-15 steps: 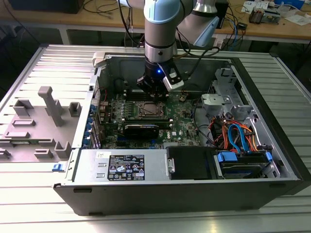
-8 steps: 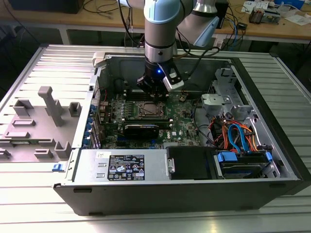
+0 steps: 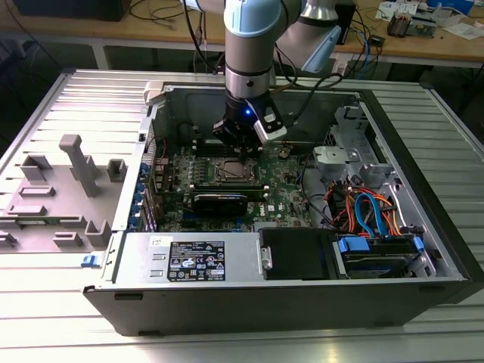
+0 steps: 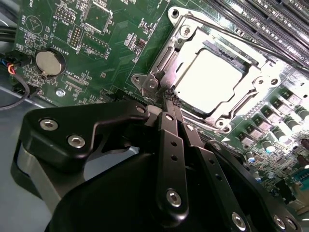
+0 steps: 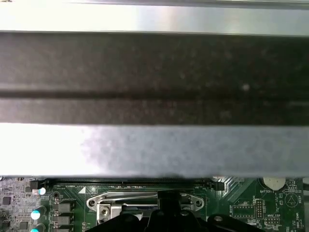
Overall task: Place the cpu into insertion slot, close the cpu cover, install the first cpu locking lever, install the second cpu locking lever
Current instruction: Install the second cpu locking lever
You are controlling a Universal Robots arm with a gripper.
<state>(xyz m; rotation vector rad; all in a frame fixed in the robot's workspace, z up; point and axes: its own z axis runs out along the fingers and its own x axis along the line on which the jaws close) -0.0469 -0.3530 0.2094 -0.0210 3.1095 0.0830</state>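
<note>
The cpu (image 4: pixel 210 77) lies flat in the insertion slot (image 4: pixel 223 123), its silver top showing bright. The cpu cover (image 4: pixel 256 77) is down over it, framing the chip. A thin wire lever (image 4: pixel 227 41) runs along the socket's side next to the memory slots. My gripper (image 4: pixel 170 102) is shut, its narrow fingertips pressed together at the socket's edge beside a corner of the cover. In the exterior view the gripper (image 3: pixel 240 147) hangs just above the socket (image 3: pixel 231 171) inside the open case. In the first wrist view the gripper (image 5: pixel 168 199) meets the socket frame (image 5: pixel 111 200).
Long black memory slots (image 4: pixel 260 19) run beside the socket, and a coin battery (image 4: pixel 49 63) sits on the green board. The case wall (image 5: pixel 154 72) rises close behind the gripper. A power supply (image 3: pixel 193 257) and drive cables (image 3: pixel 370 212) fill the case's near side. A grey fixture (image 3: pixel 68 189) lies outside.
</note>
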